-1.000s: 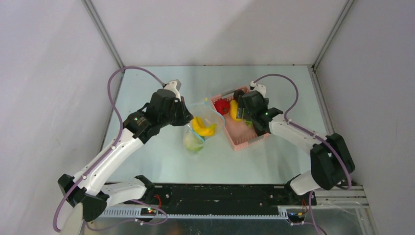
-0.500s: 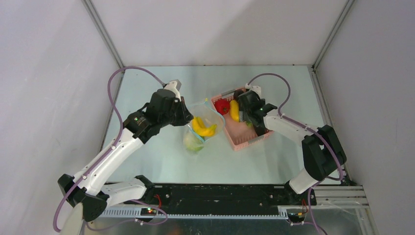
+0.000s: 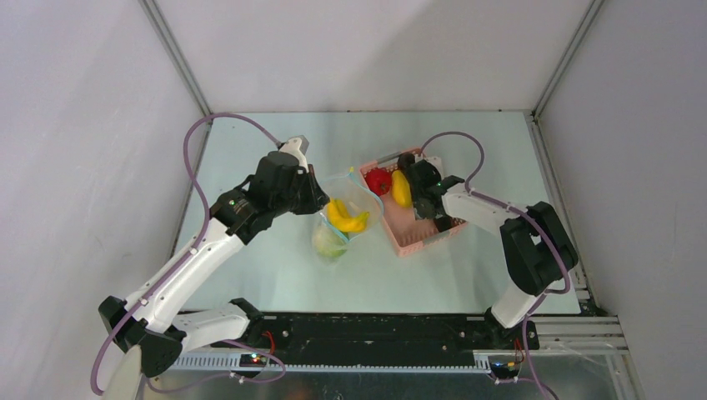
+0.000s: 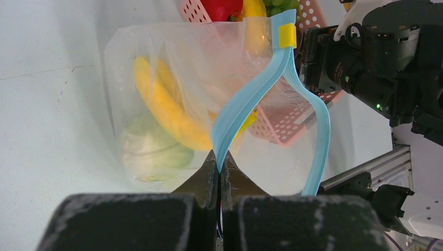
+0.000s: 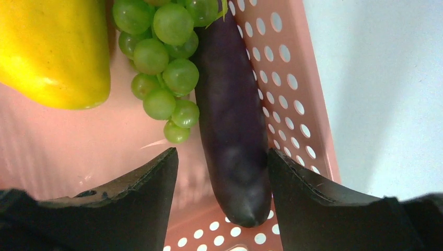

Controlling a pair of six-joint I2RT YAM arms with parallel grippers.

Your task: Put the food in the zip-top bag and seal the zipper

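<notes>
My left gripper [image 4: 220, 163] [image 3: 319, 200] is shut on the light blue zipper [image 4: 245, 104] of the clear zip-top bag [image 3: 354, 193], holding its mouth open. A yellow banana [image 4: 164, 104] [image 3: 346, 218] and a pale green cabbage [image 4: 149, 151] [image 3: 329, 242] lie inside the bag. My right gripper [image 5: 222, 152] [image 3: 433, 208] is open and low in the pink basket [image 5: 292, 89]. Its fingers straddle a dark purple piece [image 5: 232, 120], apart from it on the left. Green grapes [image 5: 162, 63] and a yellow piece [image 5: 52, 47] lie beside it. A red round fruit [image 3: 378, 180] sits at the basket's far end.
The pink basket [image 3: 413, 240] stands right of the bag, almost touching it. A yellow slider tab [image 4: 287, 35] sits at the far end of the zipper. The right arm's body [image 4: 386, 63] is close behind the bag's mouth.
My right gripper has gone down into the basket, over the dark purple piece, and the right arm's elbow has swung inward. The left arm and the bag have not moved.
</notes>
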